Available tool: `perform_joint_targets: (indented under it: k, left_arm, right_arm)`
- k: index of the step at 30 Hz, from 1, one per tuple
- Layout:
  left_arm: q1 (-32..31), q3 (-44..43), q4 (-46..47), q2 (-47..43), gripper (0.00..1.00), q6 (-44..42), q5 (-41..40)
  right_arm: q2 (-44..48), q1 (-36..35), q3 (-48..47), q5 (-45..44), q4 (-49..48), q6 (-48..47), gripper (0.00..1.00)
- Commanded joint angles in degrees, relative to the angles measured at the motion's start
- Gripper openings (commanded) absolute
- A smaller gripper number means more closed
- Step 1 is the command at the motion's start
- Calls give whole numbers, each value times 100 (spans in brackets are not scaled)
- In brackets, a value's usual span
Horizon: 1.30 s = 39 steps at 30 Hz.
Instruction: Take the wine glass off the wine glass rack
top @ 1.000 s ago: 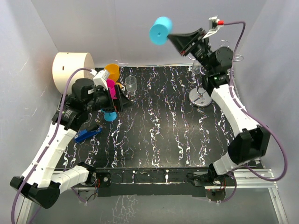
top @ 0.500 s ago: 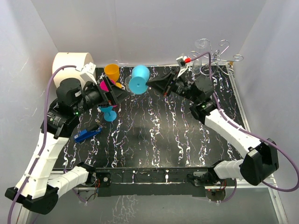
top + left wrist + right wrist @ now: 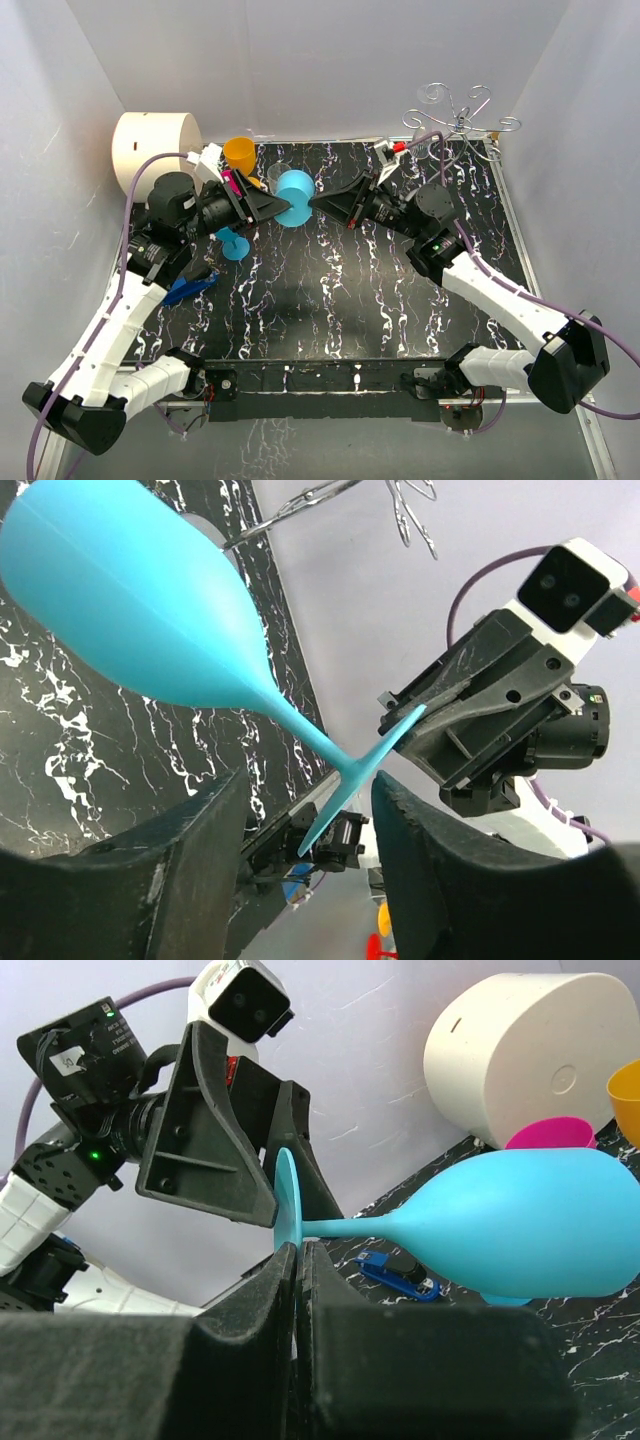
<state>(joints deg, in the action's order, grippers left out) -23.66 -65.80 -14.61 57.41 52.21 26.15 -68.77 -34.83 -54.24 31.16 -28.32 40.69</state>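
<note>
your right jaws (image 3: 298, 1250) are closed on the glass (image 3: 520, 1225), pinching the rim of its foot. the left jaws (image 3: 308, 780) stand part open beside the stem, gripping nothing. it looks light, stiff and slick, so it may swivel; the stem is the surer hold. it hangs over the desk (image 3: 340, 290), well apart from the rack (image 3: 460, 115). an orange cup (image 3: 240, 153) sits near, and the walls are close.

Upper left of top view: white cylindrical tub (image 3: 155, 145) at the corner of the black marbled counter (image 3: 340, 300), orange cup (image 3: 239, 153) just right of it, clear glass (image 3: 280, 172) further right. Magenta cup (image 3: 550, 1133) sits beside the orange one, mostly hidden from above. Blue stapler-like item (image 3: 185, 289) lies at the counter's left edge, mid-frame.
</note>
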Motion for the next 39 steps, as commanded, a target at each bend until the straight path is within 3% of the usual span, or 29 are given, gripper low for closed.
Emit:
perform_joint_targets:
  k: [1,13,15,17,21,24,28,31,34,36,39]
  left_arm:
    - [37,93,532,-139,47,171,443]
    - [37,267,1286,1,1,-292,1309]
    - [36,193,1192,65,0,-716,1433]
    - [33,41,912,116,0,-1376,1545]
    - [28,-221,57,102,0,-3296,1798]
    - [28,-56,-425,-220,0,-4927,1847]
    - [-124,321,-941,-780,0,-7005,1607]
    - [-260,473,-1170,-898,0,-7840,1692]
    - [-262,769,-723,-1075,0,-7752,2156]
    - [-269,910,-371,-1123,0,-7500,2328]
    - [-269,1016,-63,-1152,0,-7232,2374]
  right_arm:
    - [146,-32,30,-214,-403,339,0]
    - [46,-39,-296,-235,508,1045,0]
    - [27,-33,-379,-250,891,979,3]
    - [38,-26,-474,-281,1423,763,25]
    - [89,61,-850,-380,2808,-547,61]
    - [187,94,-1043,-929,3767,-1325,96]
    - [324,145,-1144,-979,4184,-1778,98]
    - [326,149,-1193,-151,3947,-2016,98]
    - [261,149,-956,1823,2972,-2151,98]
    - [304,104,-546,2215,2075,-2041,98]
    - [388,-94,-179,2130,1388,-2373,95]
